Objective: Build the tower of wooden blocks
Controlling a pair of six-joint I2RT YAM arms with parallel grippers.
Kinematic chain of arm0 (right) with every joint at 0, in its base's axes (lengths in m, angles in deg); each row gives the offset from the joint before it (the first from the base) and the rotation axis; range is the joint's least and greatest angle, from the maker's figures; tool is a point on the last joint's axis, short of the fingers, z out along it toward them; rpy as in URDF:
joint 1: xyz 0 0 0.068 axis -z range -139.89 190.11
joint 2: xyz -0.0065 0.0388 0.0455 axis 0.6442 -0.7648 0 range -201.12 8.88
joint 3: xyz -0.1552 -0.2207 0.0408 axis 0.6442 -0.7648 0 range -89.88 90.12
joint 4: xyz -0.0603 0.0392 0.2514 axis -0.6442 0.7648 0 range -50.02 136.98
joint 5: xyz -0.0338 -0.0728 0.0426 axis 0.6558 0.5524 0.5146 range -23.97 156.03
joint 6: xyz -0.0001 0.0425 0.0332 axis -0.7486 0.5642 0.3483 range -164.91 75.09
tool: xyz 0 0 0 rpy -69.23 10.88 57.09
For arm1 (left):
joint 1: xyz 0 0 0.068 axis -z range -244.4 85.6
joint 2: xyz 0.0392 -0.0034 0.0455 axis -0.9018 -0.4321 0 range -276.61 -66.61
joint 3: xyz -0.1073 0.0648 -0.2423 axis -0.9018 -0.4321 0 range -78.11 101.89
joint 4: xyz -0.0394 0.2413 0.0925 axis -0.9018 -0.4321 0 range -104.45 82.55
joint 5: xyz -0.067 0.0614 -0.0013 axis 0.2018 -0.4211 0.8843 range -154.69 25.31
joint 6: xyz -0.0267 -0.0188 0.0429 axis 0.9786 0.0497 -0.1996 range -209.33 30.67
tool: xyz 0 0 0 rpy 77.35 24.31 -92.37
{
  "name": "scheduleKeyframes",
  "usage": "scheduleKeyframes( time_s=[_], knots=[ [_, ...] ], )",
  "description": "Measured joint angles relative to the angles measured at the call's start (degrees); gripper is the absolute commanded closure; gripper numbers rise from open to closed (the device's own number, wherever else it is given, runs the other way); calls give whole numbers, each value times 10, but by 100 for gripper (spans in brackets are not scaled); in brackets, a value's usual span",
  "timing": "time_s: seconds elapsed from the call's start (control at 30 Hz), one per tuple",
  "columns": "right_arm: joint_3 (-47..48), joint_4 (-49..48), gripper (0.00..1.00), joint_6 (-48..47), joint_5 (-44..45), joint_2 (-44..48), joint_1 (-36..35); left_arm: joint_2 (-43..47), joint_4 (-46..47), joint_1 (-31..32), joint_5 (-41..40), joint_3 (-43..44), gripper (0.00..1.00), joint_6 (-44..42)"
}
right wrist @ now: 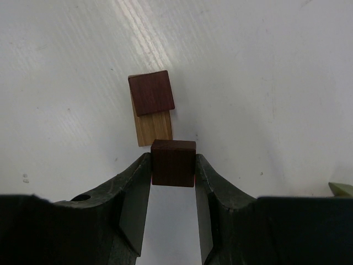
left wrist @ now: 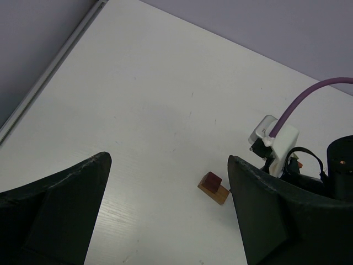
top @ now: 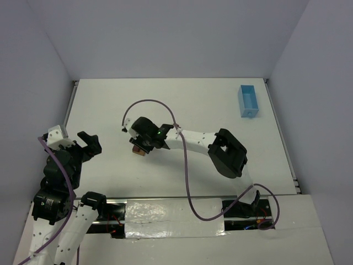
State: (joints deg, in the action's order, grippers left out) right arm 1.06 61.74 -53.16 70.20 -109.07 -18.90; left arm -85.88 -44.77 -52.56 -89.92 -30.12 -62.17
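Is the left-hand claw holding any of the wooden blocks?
No, the left gripper stands wide open with only bare tabletop between its fingers, and the small tower sits farther off, untouched.

No legible text or labels anywhere

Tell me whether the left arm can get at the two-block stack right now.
Probably yes: the open left gripper faces the stack across bare table. But the right gripper, shut on a dark block, hangs close by it, so room is tight.

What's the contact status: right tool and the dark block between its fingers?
Touching. Right wrist view: both fingers of the right tool press the dark block, no gap.
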Motion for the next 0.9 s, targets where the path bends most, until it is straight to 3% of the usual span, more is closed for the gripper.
scheduleKeyframes(
  time_s=[0.9],
  knots=[
    [71,40,60,-21,-47,-63,0,0,0,0,0,0,1,0]
  ],
)
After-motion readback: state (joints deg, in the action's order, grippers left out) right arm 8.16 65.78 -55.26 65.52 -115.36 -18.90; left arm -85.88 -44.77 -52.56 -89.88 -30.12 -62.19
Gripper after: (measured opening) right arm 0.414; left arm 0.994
